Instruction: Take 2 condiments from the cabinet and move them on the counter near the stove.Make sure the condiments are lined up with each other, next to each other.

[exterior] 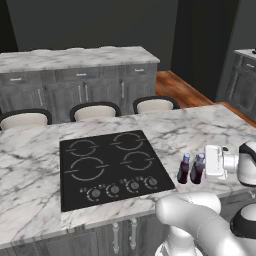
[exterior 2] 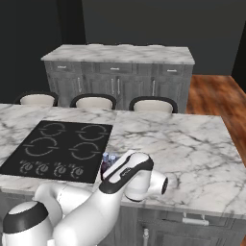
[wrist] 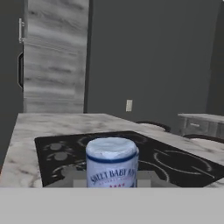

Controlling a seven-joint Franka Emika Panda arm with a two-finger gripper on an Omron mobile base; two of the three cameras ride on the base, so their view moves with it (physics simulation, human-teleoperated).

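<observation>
Two condiments stand upright side by side on the counter point(exterior: 195, 127), just right of the stove point(exterior: 107, 167): the left bottle point(exterior: 184, 168) and the right bottle point(exterior: 198, 169). My gripper point(exterior: 203, 166) reaches in from the right, level with the counter, and is shut on the right bottle. The hand view has that bottle's blue-and-white label point(wrist: 112, 168) close up in the middle, with the stove point(wrist: 175, 162) behind it. From the right base view, my arm covers both bottles apart from their blue caps point(exterior 2: 109, 156), beside the stove point(exterior 2: 57, 149).
Three cushioned stools point(exterior: 95, 110) line the counter's far edge. Behind them runs a marble-topped row of grey base cabinets point(exterior: 75, 80). A tall grey wood-grain cabinet point(wrist: 54, 57) rises beyond the counter's end. Wood floor point(exterior: 180, 90) lies to the right.
</observation>
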